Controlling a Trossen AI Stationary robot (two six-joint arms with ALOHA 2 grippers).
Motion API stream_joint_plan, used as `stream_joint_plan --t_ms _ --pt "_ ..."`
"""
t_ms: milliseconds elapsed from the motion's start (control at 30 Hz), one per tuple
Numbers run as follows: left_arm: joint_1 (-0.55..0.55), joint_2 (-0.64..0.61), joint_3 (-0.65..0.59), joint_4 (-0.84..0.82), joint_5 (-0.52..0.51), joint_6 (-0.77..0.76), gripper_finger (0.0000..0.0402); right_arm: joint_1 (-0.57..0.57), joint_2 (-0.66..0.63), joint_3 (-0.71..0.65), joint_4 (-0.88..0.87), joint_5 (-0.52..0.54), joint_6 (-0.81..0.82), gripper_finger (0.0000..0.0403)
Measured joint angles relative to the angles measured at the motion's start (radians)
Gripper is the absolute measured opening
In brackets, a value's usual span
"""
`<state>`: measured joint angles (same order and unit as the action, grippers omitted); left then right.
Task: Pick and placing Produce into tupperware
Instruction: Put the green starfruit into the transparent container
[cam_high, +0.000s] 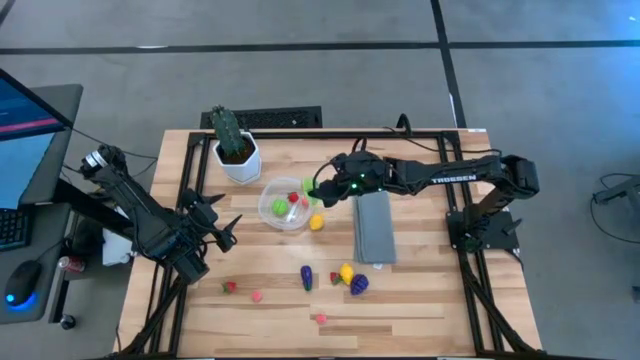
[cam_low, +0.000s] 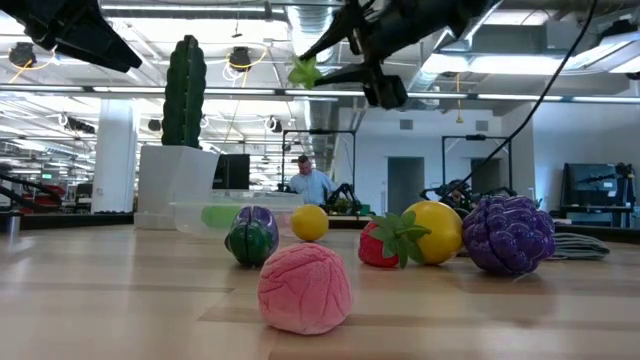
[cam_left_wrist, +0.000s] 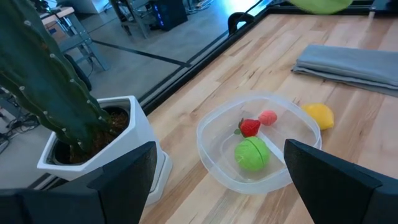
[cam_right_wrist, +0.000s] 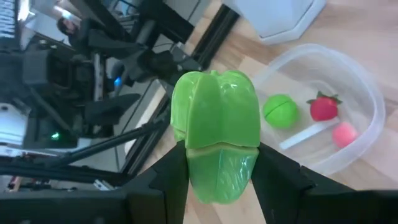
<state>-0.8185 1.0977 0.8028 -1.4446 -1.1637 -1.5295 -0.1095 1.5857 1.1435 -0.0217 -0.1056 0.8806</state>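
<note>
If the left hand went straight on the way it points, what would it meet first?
Most likely the tupperware: it lies dead ahead of the open left hand, holding three pieces, with the cactus pot off to one side. Depth is unclear.

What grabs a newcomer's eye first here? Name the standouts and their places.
The right gripper stands out, shut on a bright green pepper held in the air by the clear tupperware, which already holds a green, a red and a pink piece. Next comes the tall cactus in its white pot at the table's far edge, beside the tupperware. The left gripper waits open at the table's left side.
</note>
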Motion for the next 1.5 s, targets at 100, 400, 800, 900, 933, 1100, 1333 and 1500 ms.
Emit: stream_joint_plan --t_ms 100,400,800,900,933,1100,1333,1500 --pt "0.000 0.000 0.000 0.000 0.000 0.000 0.0343 -0.011 0.008 -0.001 0.020 -0.014 -0.009 0.0188" --pt "0.000 0.000 0.000 -0.004 -0.003 0.000 0.0343 -0.031 0.053 0.004 0.077 -0.026 -0.026 0.0168" --pt "0.000 0.000 0.000 -0.005 -0.005 0.001 0.0343 -0.051 0.210 0.028 0.172 -0.088 0.010 0.0171" --pt "0.000 -0.001 0.000 -0.004 -0.005 0.002 0.0343 -0.050 0.268 0.073 0.189 -0.116 0.009 0.0165" --pt "0.000 0.000 0.000 -0.004 -0.005 0.001 0.0343 -0.050 0.289 0.091 0.194 -0.130 0.010 0.0166" --pt "0.000 0.000 0.000 -0.004 -0.002 0.001 0.0343 -0.050 0.398 0.170 0.182 -0.200 0.012 0.0190" --pt "0.000 0.000 0.000 -0.004 0.020 0.001 0.0343 -0.050 0.486 0.232 0.184 -0.265 0.033 0.0173" --pt "0.000 0.000 0.000 -0.004 0.033 0.000 0.0343 -0.051 0.485 0.235 0.178 -0.266 0.030 0.0171"
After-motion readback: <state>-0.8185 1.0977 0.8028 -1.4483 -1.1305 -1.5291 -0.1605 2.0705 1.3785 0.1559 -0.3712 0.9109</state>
